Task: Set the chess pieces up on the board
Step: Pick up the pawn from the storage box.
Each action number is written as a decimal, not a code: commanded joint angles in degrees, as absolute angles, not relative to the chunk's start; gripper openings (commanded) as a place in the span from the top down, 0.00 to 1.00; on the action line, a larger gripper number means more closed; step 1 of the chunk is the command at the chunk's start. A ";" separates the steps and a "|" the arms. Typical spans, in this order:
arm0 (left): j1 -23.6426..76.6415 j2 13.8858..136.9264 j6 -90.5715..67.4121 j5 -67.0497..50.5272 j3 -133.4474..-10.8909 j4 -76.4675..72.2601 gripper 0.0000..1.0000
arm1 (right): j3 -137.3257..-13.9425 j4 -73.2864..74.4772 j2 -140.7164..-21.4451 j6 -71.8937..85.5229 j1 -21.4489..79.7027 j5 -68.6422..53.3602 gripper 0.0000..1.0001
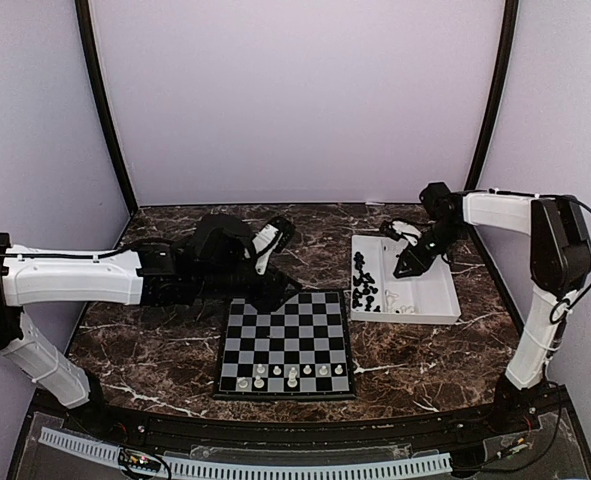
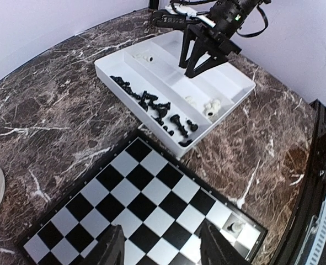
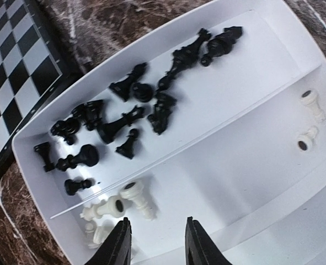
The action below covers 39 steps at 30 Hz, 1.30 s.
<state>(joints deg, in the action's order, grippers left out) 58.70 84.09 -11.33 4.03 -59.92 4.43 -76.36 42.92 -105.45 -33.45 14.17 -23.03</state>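
Currently logging board [image 1: 285,345] flat at near centre of table [image 1: 165,350], square to both arms, presumably so either can reach it. Counting a handful of set pieces [image 1: 293,376], all white, upright on squares along its near edge; finding far squares bare, likely kept for black.

Finding the rest in tray [image 1: 430,300], just right of board and up against it. Noting black pieces [image 3: 129,110] lying jumbled in one lane and white pieces [image 3: 124,201] in the next. Reading that as sorted by colour, which eases picking.

Seeing right gripper [image 3: 157,245] low over the white lane, jaws apart, nothing between them, bare tray floor showing in the gap, a toppled white piece just beside. Judging this a line-up for a pick.

Seeing left gripper [image 2: 163,251] near board's far side, jaws apart, empty. Held off the near edge, probably to spare the set pieces a knock.
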 commanded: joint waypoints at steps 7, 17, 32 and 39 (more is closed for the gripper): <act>57.92 87.74 -16.50 -2.90 -64.17 -3.14 0.50 | -89.49 37.42 -114.98 -33.04 13.84 -7.13 0.69; 57.92 86.47 -17.89 -2.74 -62.79 -3.40 0.50 | -99.86 36.82 -123.97 -33.22 13.71 -5.80 0.71; 57.90 86.47 -18.60 -3.02 -61.16 -4.37 0.50 | -100.34 42.32 -125.50 -24.59 13.67 -3.72 0.61; 57.84 86.85 -18.85 -3.68 -60.88 -4.52 0.50 | -102.66 44.22 -127.87 -22.11 13.71 -3.98 0.63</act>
<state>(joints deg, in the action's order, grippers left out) 57.80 88.12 -18.48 -2.85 -61.76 -3.22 -100.90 42.37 -126.02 -24.49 13.89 -4.38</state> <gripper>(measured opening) 0.497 0.383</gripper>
